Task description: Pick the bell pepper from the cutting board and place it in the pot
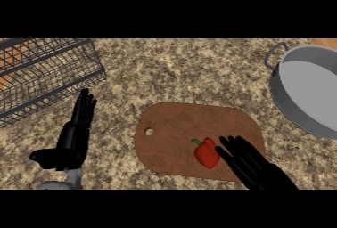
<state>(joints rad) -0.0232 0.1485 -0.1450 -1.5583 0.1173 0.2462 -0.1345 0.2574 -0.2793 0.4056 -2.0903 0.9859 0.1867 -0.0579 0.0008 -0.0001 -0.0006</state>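
Item under inspection: one red bell pepper (207,153) with a short green stem pointing toward the upper left. It lies on its side on the cutting board (178,129), in the board's lower right part, close to the near edge. Nothing holds it.

The cutting board is brown with rounded corners and lies flat on the counter (184,71). A small hanging hole (149,132) shows near its left edge.

The right hand (253,164) comes in from the lower edge of the head view and lies over the board's right end, immediately to the right of the pepper. Its fingers are straight and slightly spread, pointing toward the upper left, and are not curled round anything. The nearest finger is at the pepper's right flank; whether it touches cannot be told.

The pot (309,84) is grey metal and stands on the counter at the upper right, well apart from the pepper and partly cut off by the view's right edge. A loop handle (273,54) shows at its upper left rim.

The left hand (77,127) rests at the view's left, off the board, fingers straight and pointing up, holding nothing.

A black wire basket (46,71) occupies the upper left corner, near the left fingertips.

The counter surface is speckled tan stone.
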